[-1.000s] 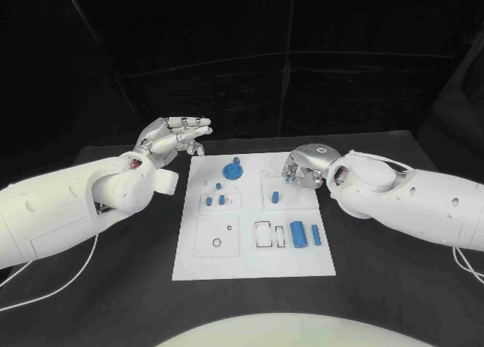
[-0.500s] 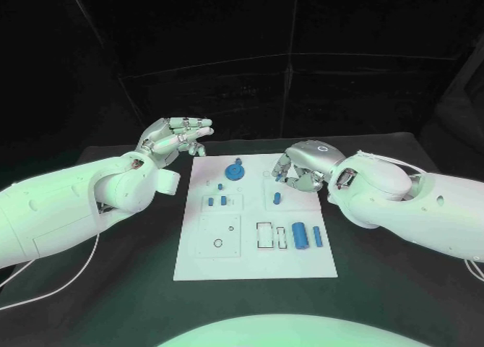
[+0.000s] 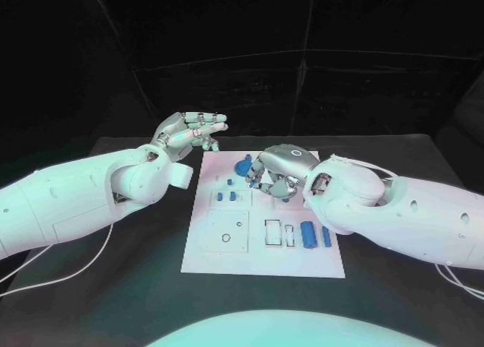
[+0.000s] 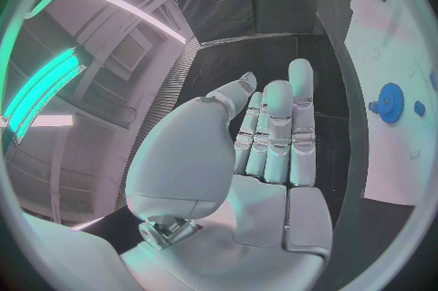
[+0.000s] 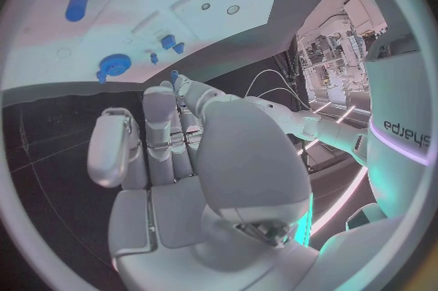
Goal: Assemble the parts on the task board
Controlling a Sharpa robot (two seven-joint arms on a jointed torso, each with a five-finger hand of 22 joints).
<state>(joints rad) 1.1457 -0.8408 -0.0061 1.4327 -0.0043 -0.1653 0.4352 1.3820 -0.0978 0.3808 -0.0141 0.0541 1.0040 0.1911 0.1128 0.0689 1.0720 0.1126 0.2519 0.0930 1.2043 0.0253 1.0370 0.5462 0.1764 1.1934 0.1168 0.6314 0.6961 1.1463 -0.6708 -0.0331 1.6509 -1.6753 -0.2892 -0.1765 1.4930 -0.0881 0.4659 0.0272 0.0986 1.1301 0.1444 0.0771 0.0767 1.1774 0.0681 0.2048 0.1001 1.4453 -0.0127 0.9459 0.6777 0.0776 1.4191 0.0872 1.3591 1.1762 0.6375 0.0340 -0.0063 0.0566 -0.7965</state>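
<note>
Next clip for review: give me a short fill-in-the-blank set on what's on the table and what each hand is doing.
1. The round toothed part on the task board is a ___.
2. The right hand pinches a small ___ part.
3. The left hand holds ___.
4. The table under the task board is ___ in colour.

Missing words: gear; blue; nothing; black.
</note>
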